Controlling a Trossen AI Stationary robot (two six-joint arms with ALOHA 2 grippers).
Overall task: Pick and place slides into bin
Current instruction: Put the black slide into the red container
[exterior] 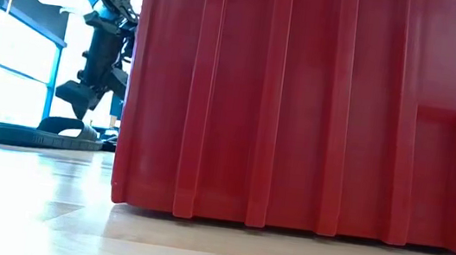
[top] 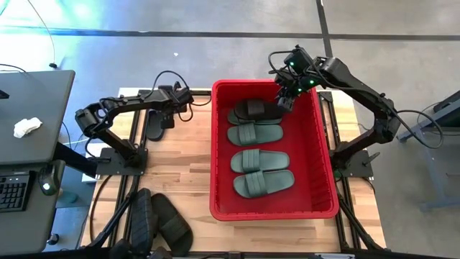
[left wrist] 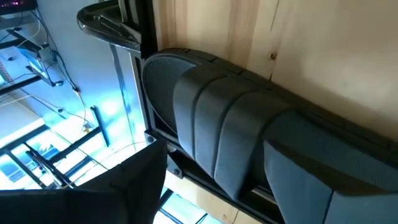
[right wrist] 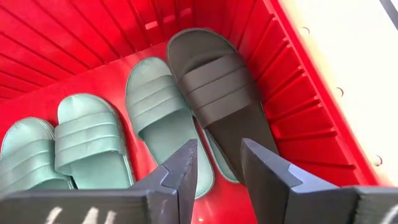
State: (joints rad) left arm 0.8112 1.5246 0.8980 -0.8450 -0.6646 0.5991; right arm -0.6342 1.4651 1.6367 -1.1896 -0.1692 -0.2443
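We see five slides in the red bin (top: 327,144) — four dark green ones (top: 262,171) along its middle and a black slide (top: 251,109) at its far end, lying partly over the nearest green one. Just above that black slide hangs the right gripper (top: 285,99), its fingers (right wrist: 183,168) parted with nothing between them. Outside the bin, another black slide (top: 156,124) lies at the table's (top: 180,173) far-left edge under the left gripper (top: 167,115), whose grip is empty, and two more black slides (top: 159,219) sit at the near-left corner.
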